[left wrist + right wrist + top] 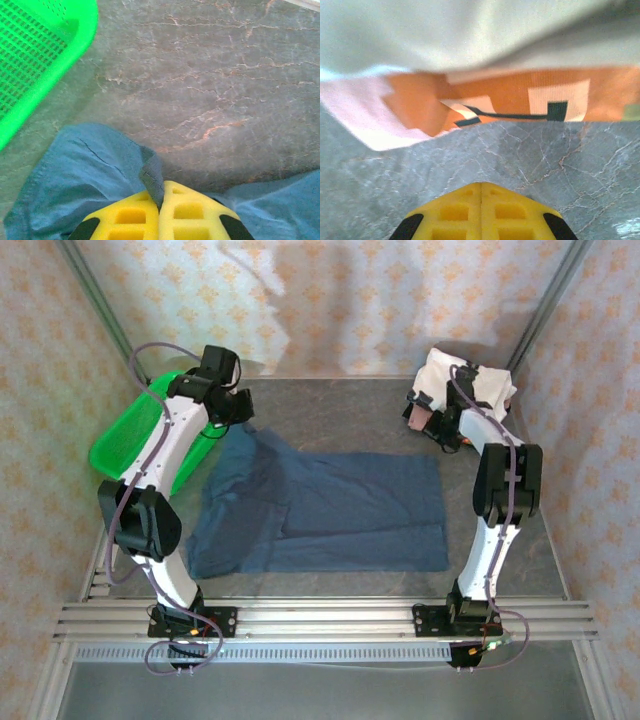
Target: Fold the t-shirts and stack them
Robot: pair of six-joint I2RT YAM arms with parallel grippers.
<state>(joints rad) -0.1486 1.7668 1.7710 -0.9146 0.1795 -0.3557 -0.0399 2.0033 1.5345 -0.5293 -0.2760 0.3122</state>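
Nearest: slate-blue t-shirt (330, 510), spread flat on the grey table (340, 410) between the two arms.
Left gripper (160, 189): at the shirt's far left corner, yellow fingers clenched on a raised fold of the blue cloth.
Basket (130, 435): green mesh, just left of that corner.
Right gripper (481, 186): fingers pressed together with nothing between them, over bare table just short of the pile.
Far right corner: white t-shirt (485, 380) lying on top of the orange printed t-shirt (510, 95).
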